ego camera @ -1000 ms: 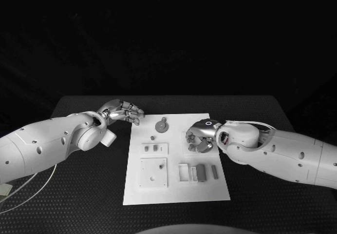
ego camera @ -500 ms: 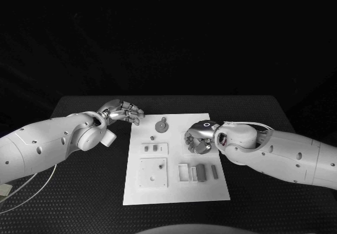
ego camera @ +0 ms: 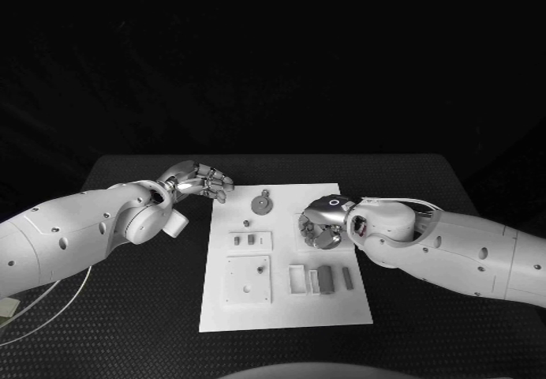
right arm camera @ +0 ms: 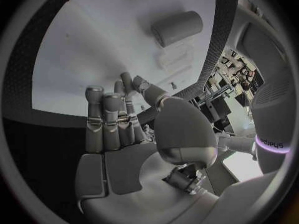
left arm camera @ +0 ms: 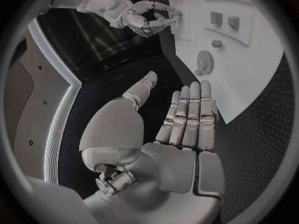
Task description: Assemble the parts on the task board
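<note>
We see the task board (ego camera: 285, 308) on the desk (ego camera: 136, 316), grey parts (ego camera: 326, 279) lying near our right hand (ego camera: 321, 225), its thumb and index finger pinching a small grey part. Our left hand (ego camera: 200, 181) is spread, holding nothing.

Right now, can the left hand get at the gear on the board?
Probably yes. The left hand hovers open just off the board's far left corner, and the gear lies close beside it with bare board between. The right hand sits on the gear's other side, not across the path.
</note>
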### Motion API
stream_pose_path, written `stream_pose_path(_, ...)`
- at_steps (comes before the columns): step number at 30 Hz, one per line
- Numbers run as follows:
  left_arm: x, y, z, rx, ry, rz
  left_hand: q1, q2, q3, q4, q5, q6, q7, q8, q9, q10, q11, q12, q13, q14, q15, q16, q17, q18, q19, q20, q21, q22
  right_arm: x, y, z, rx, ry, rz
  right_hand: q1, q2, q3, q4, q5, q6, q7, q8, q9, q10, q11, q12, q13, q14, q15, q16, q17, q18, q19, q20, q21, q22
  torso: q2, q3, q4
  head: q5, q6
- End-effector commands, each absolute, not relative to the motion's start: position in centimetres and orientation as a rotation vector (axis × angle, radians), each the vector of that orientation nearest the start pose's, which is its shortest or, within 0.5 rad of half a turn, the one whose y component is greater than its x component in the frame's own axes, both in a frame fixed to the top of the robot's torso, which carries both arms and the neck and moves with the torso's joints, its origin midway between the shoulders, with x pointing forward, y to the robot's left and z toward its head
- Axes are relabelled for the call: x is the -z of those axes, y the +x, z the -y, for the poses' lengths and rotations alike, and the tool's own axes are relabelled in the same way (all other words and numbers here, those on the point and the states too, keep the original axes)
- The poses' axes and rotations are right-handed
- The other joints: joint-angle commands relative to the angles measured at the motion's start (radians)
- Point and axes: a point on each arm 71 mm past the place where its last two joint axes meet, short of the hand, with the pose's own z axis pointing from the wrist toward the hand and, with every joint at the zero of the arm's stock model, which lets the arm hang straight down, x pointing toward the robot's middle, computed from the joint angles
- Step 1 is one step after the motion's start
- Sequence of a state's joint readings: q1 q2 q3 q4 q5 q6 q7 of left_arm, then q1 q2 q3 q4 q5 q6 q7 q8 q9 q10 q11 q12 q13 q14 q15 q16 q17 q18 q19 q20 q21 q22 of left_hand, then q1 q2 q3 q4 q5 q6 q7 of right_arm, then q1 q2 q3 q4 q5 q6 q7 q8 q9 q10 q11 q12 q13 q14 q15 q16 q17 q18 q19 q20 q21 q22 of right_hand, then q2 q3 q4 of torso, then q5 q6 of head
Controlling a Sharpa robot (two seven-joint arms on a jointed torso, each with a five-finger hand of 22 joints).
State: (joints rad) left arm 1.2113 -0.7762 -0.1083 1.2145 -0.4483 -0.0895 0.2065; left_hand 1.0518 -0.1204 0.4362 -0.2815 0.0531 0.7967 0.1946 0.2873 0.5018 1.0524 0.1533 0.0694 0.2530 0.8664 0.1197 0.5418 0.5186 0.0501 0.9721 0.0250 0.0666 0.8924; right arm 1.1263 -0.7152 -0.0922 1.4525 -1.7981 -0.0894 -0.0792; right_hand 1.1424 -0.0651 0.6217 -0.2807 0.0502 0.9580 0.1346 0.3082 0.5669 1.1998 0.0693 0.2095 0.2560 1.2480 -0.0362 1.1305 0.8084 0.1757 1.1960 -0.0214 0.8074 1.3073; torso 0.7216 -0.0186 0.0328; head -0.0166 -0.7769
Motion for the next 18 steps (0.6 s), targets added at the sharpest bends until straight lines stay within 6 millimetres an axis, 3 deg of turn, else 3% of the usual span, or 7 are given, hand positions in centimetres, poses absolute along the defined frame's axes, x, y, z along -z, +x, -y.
stream_pose_path(1, 22.28, 52.61, -25.40, 1.212, -0.728, -1.802, -0.009, 0.002, -0.006, 0.002, -0.004, 0.002, 0.005, 0.004, -0.001, 0.002, 0.004, -0.001, -0.001, 0.001, 0.007, -0.004, 0.002, 0.020, -0.006, 0.002, 0.003, -0.001, 25.23, 46.22, 14.53, -0.530, -0.659, -1.785, 0.003, 0.019, 0.003, -0.005, 0.004, 0.014, -0.002, 0.009, 0.006, 0.018, -0.004, 0.009, 0.008, 0.002, -0.010, -0.001, -0.001, 0.086, 0.008, -0.004, 0.005, 0.020, 0.000, 0.0003, -0.0002, 0.000, -0.001)
stream_pose_path(5, 22.28, 52.62, -25.40, 1.212, -0.728, -1.802, -0.009, 0.002, -0.006, 0.002, -0.004, 0.002, 0.005, 0.004, -0.001, 0.003, 0.004, -0.001, -0.001, 0.001, 0.007, -0.004, 0.002, 0.020, -0.006, 0.002, 0.003, -0.001, 25.02, 46.22, 14.45, -0.532, -0.656, -1.747, 0.017, 0.035, 0.008, -0.009, 0.004, 0.037, -0.011, 0.020, 0.015, 0.041, -0.017, 0.024, 0.023, 0.015, -0.023, 0.006, 0.003, 0.086, 0.021, -0.011, 0.015, 0.022, 0.000, 0.0005, -0.0001, 0.000, -0.001)
stream_pose_path(18, 22.29, 52.64, -25.43, 1.211, -0.729, -1.801, -0.010, 0.003, -0.006, 0.002, -0.004, 0.002, 0.005, 0.004, -0.001, 0.003, 0.004, -0.001, -0.002, 0.001, 0.007, -0.005, 0.004, 0.020, -0.006, 0.002, 0.003, -0.001, 24.34, 45.74, 14.57, -0.552, -0.641, -1.687, 0.027, 0.033, 0.008, -0.009, 0.004, 0.052, -0.017, 0.027, 0.026, 0.056, -0.027, 0.036, 0.044, 0.032, -0.033, 0.014, 0.009, 0.086, 0.038, -0.018, 0.029, 0.022, 0.000, 0.0008, -0.0001, 0.005, 0.002)
